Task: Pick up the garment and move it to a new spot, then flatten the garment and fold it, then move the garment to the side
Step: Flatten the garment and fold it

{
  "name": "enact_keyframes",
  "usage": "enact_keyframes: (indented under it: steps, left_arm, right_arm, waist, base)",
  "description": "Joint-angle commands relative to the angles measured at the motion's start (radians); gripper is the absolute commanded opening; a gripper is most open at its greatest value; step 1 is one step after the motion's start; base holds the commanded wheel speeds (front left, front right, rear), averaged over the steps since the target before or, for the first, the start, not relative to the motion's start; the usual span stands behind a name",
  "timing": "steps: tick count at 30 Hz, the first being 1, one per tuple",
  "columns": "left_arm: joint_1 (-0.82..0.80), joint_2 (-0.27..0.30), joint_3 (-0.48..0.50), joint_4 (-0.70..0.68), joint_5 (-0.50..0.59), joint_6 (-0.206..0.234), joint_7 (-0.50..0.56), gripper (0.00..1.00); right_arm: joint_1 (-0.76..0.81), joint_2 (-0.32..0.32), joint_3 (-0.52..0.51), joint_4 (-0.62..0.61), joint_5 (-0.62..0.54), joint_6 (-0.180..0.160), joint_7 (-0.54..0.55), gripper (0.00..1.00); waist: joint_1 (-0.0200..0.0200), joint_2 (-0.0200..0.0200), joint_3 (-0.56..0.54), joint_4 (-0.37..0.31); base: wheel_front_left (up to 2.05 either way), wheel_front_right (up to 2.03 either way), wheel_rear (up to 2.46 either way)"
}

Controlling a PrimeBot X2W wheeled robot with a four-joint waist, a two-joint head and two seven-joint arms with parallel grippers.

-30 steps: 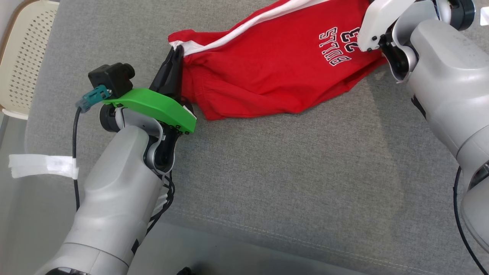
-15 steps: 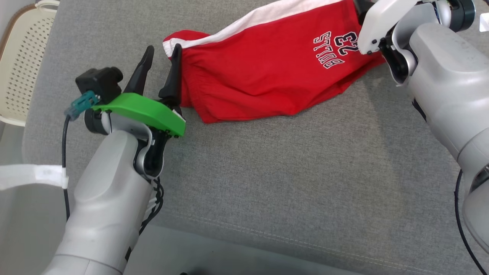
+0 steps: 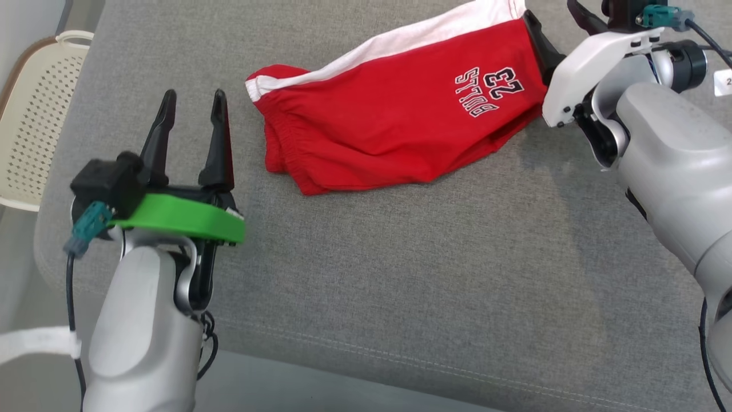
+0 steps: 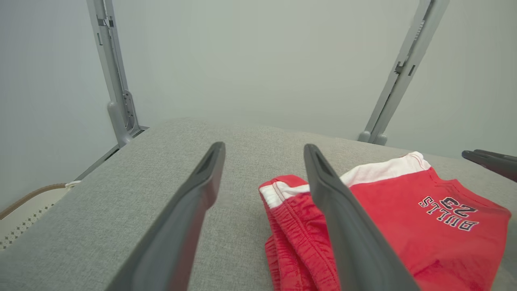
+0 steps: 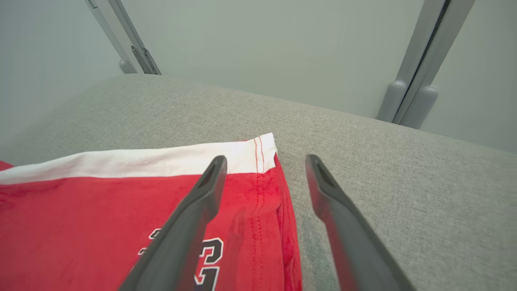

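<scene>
- Fingers [image 3: 158, 134] of the left gripper [image 3: 194, 94] stand wide apart and grasp nothing; between them we see the bare grey cushion [image 3: 400, 286].
- We find this gripper near the left end of the red shorts [image 3: 400, 126], apart from the cloth, with its tips pointing away from the robot.
- In the left wrist view the left gripper [image 4: 263, 147] looks along the cushion [image 4: 121, 202]. The shorts [image 4: 424, 234] lie to its right, with the gathered waistband [image 4: 299, 226] as the nearest part.
- Also the right gripper [image 3: 548, 8] is released and holds nothing; it stands at the other end of the shorts, just beside the leg opening.
- In the right wrist view one finger of the right gripper [image 5: 265, 158] is over the red cloth and the other over the cushion, and the stitched hem [image 5: 262, 190] runs between them. We cannot tell if the finger touches the cloth.
- The shorts lie flat on the far part of the cushion, slanting across it. A white stripe [image 3: 400, 43] follows the far edge, and the print "BULLS 23" [image 3: 489, 91] reads sideways near the right end.
- On the left wrist we see a green bracket [image 3: 177, 217]; past the left edge of the cushion stands a cream perforated basket [image 3: 34, 114].
</scene>
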Motion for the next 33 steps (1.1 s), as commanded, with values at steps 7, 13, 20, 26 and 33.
enact_keyframes:
  steps: [7,13,20,26,33]
  left_arm:
    - [0.148,-0.021,0.076,-0.151,0.101,0.002,0.0,1.0]
    - [0.236,-0.027,0.097,-0.227,0.143,0.002,0.0,1.0]
    - [0.292,-0.028,0.109,-0.265,0.121,0.011,0.0,1.0]
    - [0.291,-0.028,0.104,-0.268,0.114,0.016,0.0,1.0]
    - [0.287,-0.028,0.093,-0.265,0.106,0.026,0.0,1.0]
  right_arm:
    - [0.089,-0.005,-0.047,-0.004,-0.019,0.0,-0.004,1.0]
    - [0.125,0.004,-0.069,0.028,-0.018,0.0,-0.004,1.0]
    - [0.153,0.013,-0.073,0.096,0.008,0.0,0.022,1.0]
    - [0.161,0.016,-0.079,0.122,0.019,0.0,0.049,1.0]
    - [0.175,0.02,-0.082,0.138,0.023,0.0,0.109,1.0]
  waist:
    - [0.0,0.0,-0.038,-0.006]
    - [0.0,0.0,-0.051,0.011]
    - [0.0,0.0,-0.051,0.043]
    - [0.0,0.0,-0.044,0.053]
    - [0.0,0.0,-0.04,0.056]
  base:
    - [0.0,0.0,0.0]
    - [0.0,0.0,0.0]
    - [0.0,0.0,0.0]
    - [0.0,0.0,0.0]
    - [0.0,0.0,0.0]
